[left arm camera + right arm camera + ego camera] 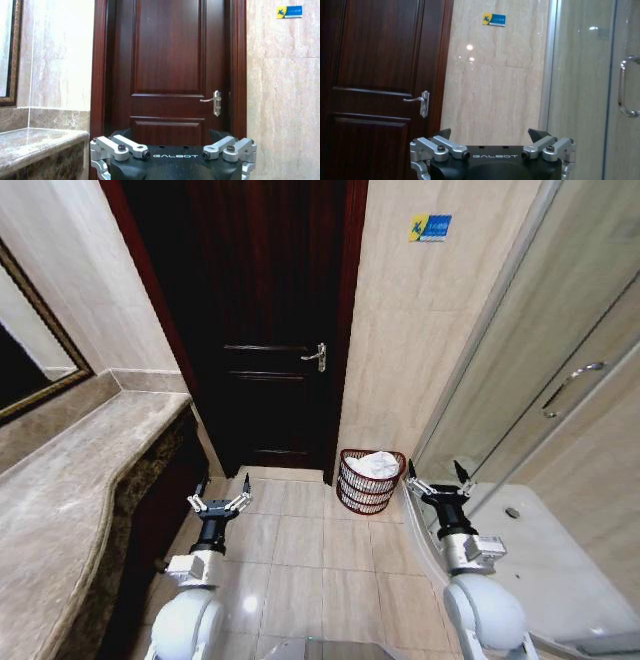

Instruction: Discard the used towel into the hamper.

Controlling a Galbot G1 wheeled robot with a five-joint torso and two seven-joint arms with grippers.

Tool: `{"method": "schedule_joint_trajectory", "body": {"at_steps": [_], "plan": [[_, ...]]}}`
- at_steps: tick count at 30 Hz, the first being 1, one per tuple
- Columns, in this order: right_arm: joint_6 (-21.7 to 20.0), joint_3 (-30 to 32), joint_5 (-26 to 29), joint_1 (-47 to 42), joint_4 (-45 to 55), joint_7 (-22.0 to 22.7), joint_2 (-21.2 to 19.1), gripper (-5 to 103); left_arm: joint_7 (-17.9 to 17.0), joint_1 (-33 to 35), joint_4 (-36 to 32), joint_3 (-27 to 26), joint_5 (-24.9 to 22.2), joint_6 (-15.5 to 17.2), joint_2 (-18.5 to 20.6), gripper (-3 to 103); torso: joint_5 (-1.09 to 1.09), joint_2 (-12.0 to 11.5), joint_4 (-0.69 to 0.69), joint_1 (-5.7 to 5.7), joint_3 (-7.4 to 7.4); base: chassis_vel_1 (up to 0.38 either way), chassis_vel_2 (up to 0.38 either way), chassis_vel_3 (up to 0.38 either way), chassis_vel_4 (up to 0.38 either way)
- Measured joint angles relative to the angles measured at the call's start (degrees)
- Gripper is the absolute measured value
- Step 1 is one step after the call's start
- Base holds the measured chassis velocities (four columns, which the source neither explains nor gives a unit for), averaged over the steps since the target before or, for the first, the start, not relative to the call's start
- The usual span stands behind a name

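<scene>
The hamper (371, 482), a dark reddish-brown slatted basket, stands on the tiled floor against the wall, just right of the door. A white towel (375, 464) lies bunched inside it, showing above the rim. My left gripper (219, 499) hangs open over the floor, well left of the hamper, with nothing between its fingers. My right gripper (436, 481) is open and empty too, close to the hamper's right side and slightly nearer to me. In the wrist views, the left gripper (172, 134) and right gripper (493, 134) each point at the door and wall.
A dark wooden door (270, 330) with a metal handle (317, 357) is shut straight ahead. A marble counter (70, 500) runs along the left under a framed mirror (30, 350). A glass shower enclosure (540, 410) with a handle (570, 385) bounds the right. Open tile floor (310, 550) lies between.
</scene>
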Motion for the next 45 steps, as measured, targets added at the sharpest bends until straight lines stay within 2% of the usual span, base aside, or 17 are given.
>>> {"method": "schedule_joint_trajectory", "body": {"at_steps": [45], "plan": [[2.9,5.0,3.6,-4.1,-0.2,-1.4,-1.1,100,-0.9,0.5,-0.2,3.4,2.5,0.5,-0.5,100,0.00,0.0,0.00,0.00,0.00,0.088,-0.088,-0.089,0.087]]}}
